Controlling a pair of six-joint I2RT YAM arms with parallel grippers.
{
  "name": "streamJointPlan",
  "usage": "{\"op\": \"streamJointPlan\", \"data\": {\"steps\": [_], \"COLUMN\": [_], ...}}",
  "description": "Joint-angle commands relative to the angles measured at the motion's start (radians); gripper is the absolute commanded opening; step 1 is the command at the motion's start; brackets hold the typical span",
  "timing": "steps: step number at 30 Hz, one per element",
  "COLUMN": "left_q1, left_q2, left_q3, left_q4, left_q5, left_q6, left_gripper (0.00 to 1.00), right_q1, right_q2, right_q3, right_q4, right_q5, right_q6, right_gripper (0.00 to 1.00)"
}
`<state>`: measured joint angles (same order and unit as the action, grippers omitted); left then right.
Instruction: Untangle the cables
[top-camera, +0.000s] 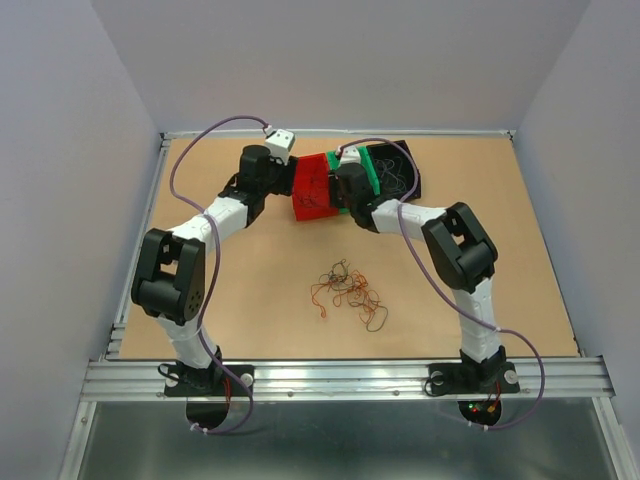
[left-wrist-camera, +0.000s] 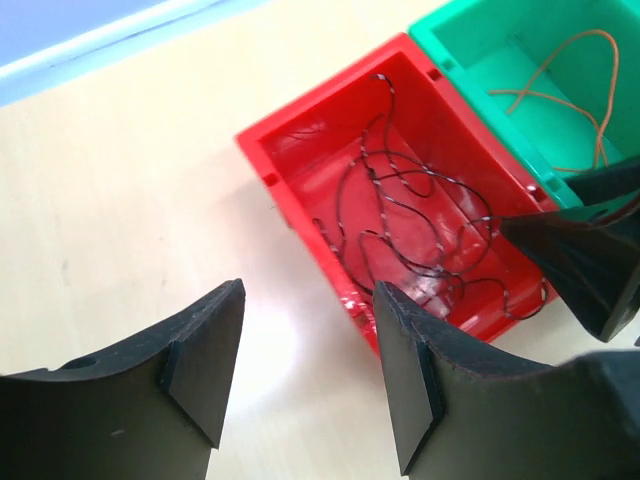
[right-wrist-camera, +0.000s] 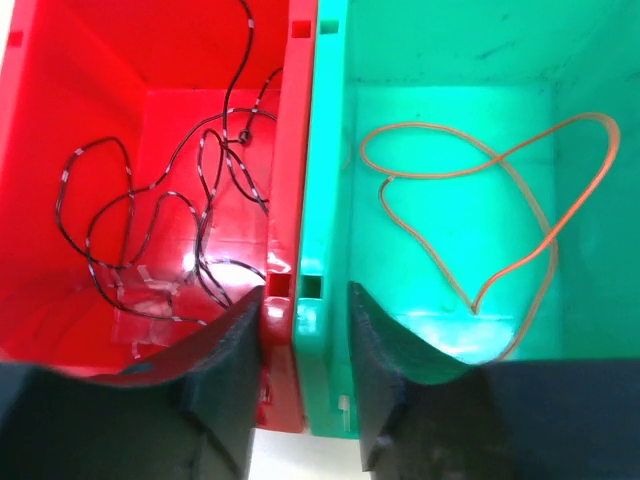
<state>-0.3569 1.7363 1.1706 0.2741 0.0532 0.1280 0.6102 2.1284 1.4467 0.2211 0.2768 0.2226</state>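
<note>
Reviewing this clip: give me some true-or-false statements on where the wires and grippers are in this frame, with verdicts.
1. The red bin holds a black wire. True.
2. The green bin holds nothing. False: an orange wire lies in it.
3. The left gripper is shut on a wire. False: its jaws stand open with nothing between them.
4. A tangle of cables lies on the table between the two arms. True.
5. The right gripper is closing on the walls where the two bins meet. True.
</note>
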Motion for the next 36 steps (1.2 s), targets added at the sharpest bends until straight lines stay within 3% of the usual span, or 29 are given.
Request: {"op": "streamJointPlan", "data": {"steps": [1, 6, 18, 20, 21, 24, 26, 30, 36], "left_q1": [0.024, 0.032, 0.032, 0.033, 0.035, 0.041, 0.044, 0.053, 0.059], "left_q2": [-0.080, -0.075, -0.070, -0.055, -0.050, -0.038, -0.029, -0.009, 0.005], "left_q3": [-0.011, -0.015, -0.022, -0.016, -0.011, -0.006, -0.003, 0.009, 0.017], "left_q4": [0.076, 0.083, 0.089, 0.086, 0.085, 0.085, 0.085, 0.082, 0.079], "left_q5": [0.033, 0.037, 0.031, 0.019, 0.019, 0.019, 0.019, 0.022, 0.028], "left_q6": [-0.019, -0.013, 0.002, 0.002, 0.005, 0.004, 0.007, 0.009, 0.010], "left_gripper": [0.66, 0.65, 0.65, 0.65, 0.65, 0.65, 0.65, 0.65, 0.65], "right_q1": [0.003, 0.025, 0.137, 0.154, 0.167, 0.181, 0.184, 0.195, 0.223], "right_q2": [-0.004, -0.059, -0.190, -0.185, -0.180, -0.177, -0.179, -0.199, -0.257], "right_q3": [0.029, -0.026, -0.201, -0.204, -0.206, -0.209, -0.209, -0.212, -0.233], "right_q4": [0.020, 0.020, 0.021, 0.021, 0.021, 0.023, 0.023, 0.023, 0.023], "right_q5": [0.022, 0.047, 0.205, 0.235, 0.255, 0.271, 0.283, 0.303, 0.318], "right_q6": [0.000, 0.020, 0.164, 0.173, 0.178, 0.176, 0.167, 0.129, 0.098], "right_gripper": [0.31, 0.18, 0.14, 0.20, 0.34, 0.50, 0.51, 0.69, 0.71]}}
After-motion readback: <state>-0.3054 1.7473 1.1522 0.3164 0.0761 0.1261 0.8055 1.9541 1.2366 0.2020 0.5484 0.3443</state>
